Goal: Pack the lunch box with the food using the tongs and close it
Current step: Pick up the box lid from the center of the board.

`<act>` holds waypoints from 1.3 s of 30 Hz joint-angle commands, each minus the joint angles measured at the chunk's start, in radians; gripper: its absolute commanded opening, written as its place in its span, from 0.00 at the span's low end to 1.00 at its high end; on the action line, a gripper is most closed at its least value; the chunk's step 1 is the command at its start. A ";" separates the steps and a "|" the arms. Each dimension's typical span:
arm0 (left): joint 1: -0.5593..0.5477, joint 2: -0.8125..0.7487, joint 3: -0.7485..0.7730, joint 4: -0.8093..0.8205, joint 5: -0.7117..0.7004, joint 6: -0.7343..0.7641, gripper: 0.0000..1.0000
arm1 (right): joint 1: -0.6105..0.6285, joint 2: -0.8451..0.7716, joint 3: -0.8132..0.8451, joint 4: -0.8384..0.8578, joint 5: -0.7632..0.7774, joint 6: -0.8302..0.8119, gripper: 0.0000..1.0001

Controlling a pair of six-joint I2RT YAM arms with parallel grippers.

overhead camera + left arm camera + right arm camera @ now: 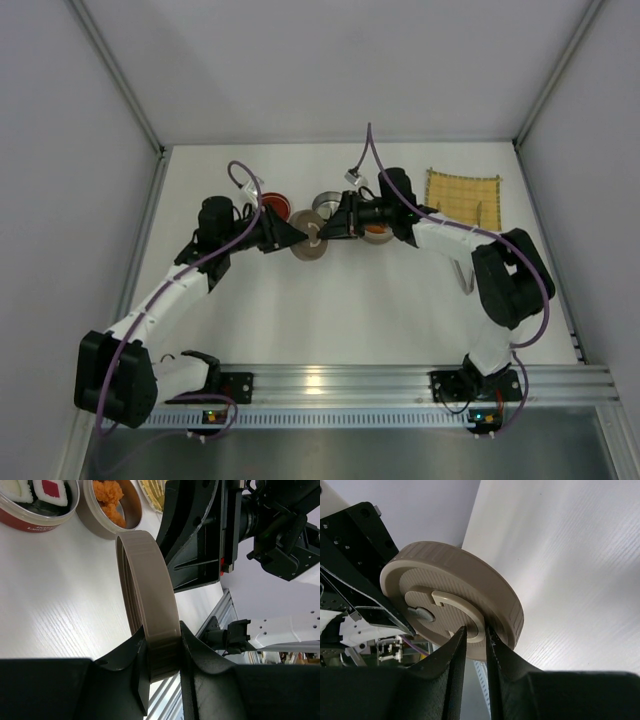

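Handover step. The left gripper (162, 632) clamps the rim of the beige lid (145, 575), which stands on edge between its narrowed jaws. The right gripper (476, 632) pinches the raised ridge on the lid's top face, its jaws a slim gap apart. Confirm the left grip is firm and square before releasing the right. The food (109, 497) lies in the beige tin (131, 515) and the red tin (30, 520), ahead of the left fingertips and apart from the lid.

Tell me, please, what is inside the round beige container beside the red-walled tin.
The round beige container holds rough orange food chunks. The left wrist view crops its far side and the right arm mostly covers it from above, so anything else inside is unseen.
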 commanded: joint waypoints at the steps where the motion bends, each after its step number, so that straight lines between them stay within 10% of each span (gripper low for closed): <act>1: -0.013 0.018 -0.016 0.001 -0.041 0.031 0.00 | 0.033 -0.106 0.036 0.273 -0.176 0.095 0.19; 13: -0.013 0.026 -0.019 -0.059 -0.107 0.080 0.00 | 0.027 -0.122 -0.034 0.602 -0.206 0.300 0.11; 31: -0.013 0.120 0.008 -0.036 -0.080 0.047 0.00 | 0.035 -0.127 -0.054 0.565 -0.202 0.251 0.00; 39: -0.013 0.060 -0.018 -0.025 -0.095 0.019 0.00 | 0.023 -0.237 0.065 -0.202 0.016 -0.310 0.35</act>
